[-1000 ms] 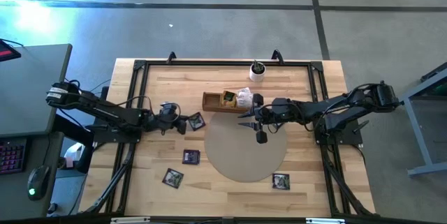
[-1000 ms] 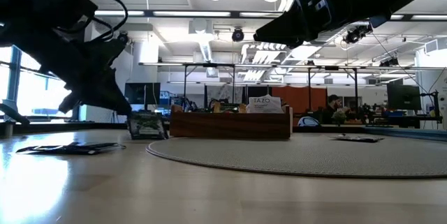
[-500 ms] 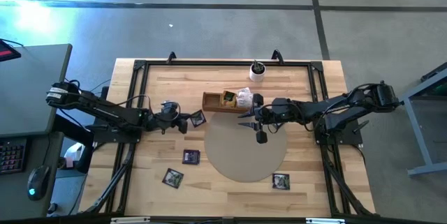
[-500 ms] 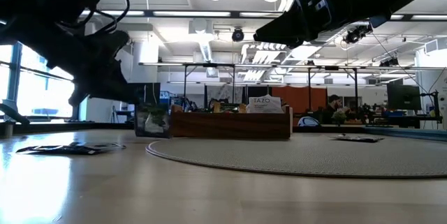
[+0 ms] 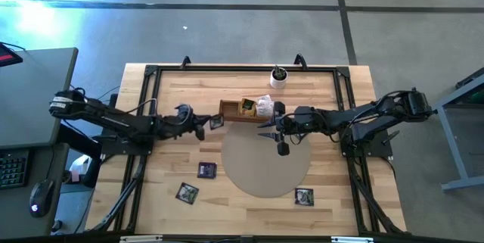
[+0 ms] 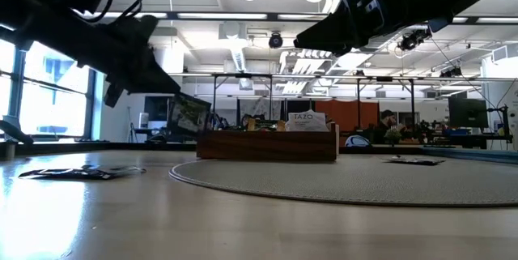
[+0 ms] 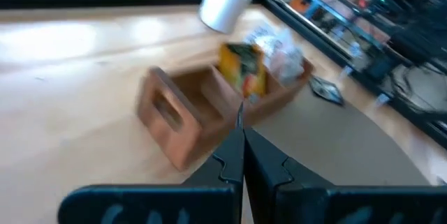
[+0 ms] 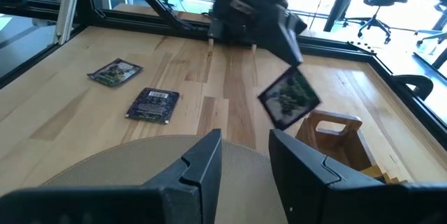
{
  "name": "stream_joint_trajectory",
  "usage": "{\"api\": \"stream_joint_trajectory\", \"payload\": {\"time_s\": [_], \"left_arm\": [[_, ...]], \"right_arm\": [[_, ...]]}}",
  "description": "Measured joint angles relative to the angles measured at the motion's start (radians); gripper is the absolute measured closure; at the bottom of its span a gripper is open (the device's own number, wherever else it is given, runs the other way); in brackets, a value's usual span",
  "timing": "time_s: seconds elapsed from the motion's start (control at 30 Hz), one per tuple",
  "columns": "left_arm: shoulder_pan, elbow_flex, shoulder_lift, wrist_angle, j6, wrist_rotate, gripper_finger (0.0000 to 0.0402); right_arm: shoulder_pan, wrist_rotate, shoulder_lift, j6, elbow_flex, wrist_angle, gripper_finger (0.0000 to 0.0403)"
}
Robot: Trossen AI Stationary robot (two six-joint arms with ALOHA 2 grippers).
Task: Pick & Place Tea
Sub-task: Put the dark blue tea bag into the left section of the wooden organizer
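Starting at the left of the high view, the left gripper (image 5: 204, 124) is seen to have been carried rightward over the last second, from the bare wood left of centre to a spot just beside the left end of the wooden box (image 5: 229, 110). Its fingers are pressed together on a dark sachet (image 5: 216, 122), which in the low view (image 6: 188, 115) has been lifted clear of the table and now hangs tilted just left of the box, above its rim height. From this it can be judged that the pick is done and the placing stage has been reached; the sachet has not yet been brought over the box opening. Lower left of centre, two more dark sachets (image 5: 206, 169) (image 5: 187, 192) are left lying flat on the wood, unchanged. In the middle of the frame, the box is seen to hold several sachets (image 5: 247, 106) already, at the upper edge of the round mat (image 5: 257, 175). Right of the box, the right gripper (image 5: 281, 129) is held where it was, over the mat, its fingers part open with nothing between them. At the lower right of the mat, one further sachet (image 5: 304, 195) remains to be collected.
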Motion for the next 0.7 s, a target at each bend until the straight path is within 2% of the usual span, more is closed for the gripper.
{"api": "stream_joint_trajectory", "payload": {"time_s": [0.17, 0.37, 0.53, 0.7], "left_arm": [[0.119, 0.016, 0.000, 0.025, 0.077, 0.103, 0.0401], [0.221, 0.114, 0.008, 0.018, 0.193, 0.237, 0.0401], [0.271, 0.204, 0.100, -0.071, 0.223, 0.283, 0.0401], [0.279, 0.270, 0.254, -0.071, 0.235, 0.287, 0.0401]], "right_arm": [[-0.001, 0.000, 0.000, -0.013, 0.000, 0.008, 0.0286], [-0.001, 0.000, 0.000, -0.027, 0.000, 0.012, 0.0286], [-0.001, 0.000, 0.000, -0.027, 0.000, 0.011, 0.0286], [-0.001, 0.000, 0.000, -0.027, 0.000, 0.011, 0.0286]]}}
